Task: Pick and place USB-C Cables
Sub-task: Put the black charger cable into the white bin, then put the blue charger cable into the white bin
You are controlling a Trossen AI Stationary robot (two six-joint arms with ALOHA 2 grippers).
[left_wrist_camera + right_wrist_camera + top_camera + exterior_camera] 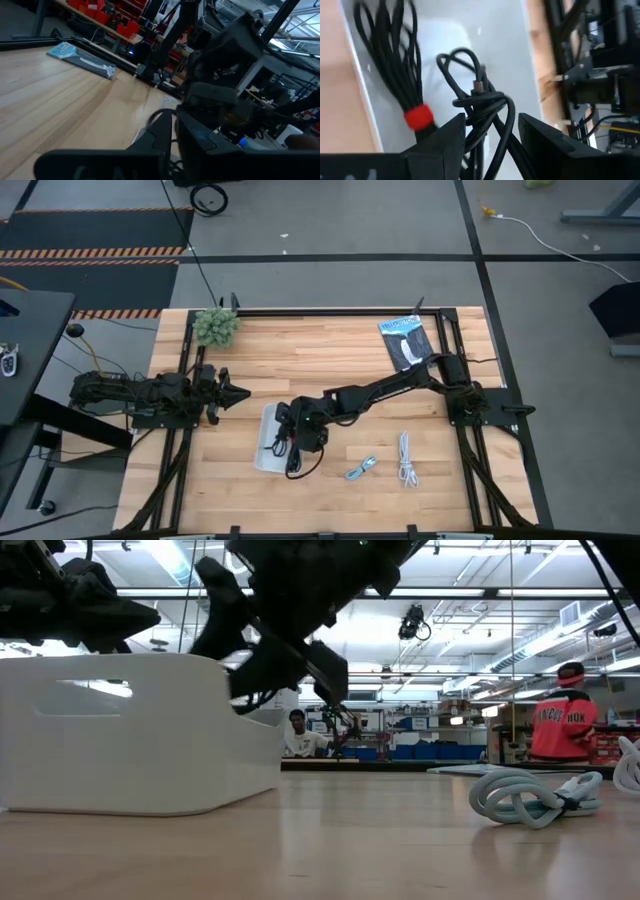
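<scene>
My right gripper (492,135) hangs over the white bin (262,420), shut on the black-brown cable (485,105). The black cable (395,60), tied with a red band, lies on the bin's floor beside it. The silver-grey cable (362,468) and the white cable (406,460) lie on the wood to the bin's right. In the low view the silver-grey coil (530,797) rests flat on the table. My left gripper (240,392) waits shut to the left of the bin, pointing right. My right gripper pinches the black-brown cable's bundled loops (490,117) between its two fingers, coming from above and pointing down. The metal plug end (477,87) sticks out past the fingertips over the bin. A slack loop (300,468) hangs below the gripper at the bin's near right corner.
A blue-black flat packet (405,340) lies near the far right edge, and a green tuft (215,327) sits at the far left corner. Bare wood stretches between the bin and the packet. People (565,720) show in the room beyond the table.
</scene>
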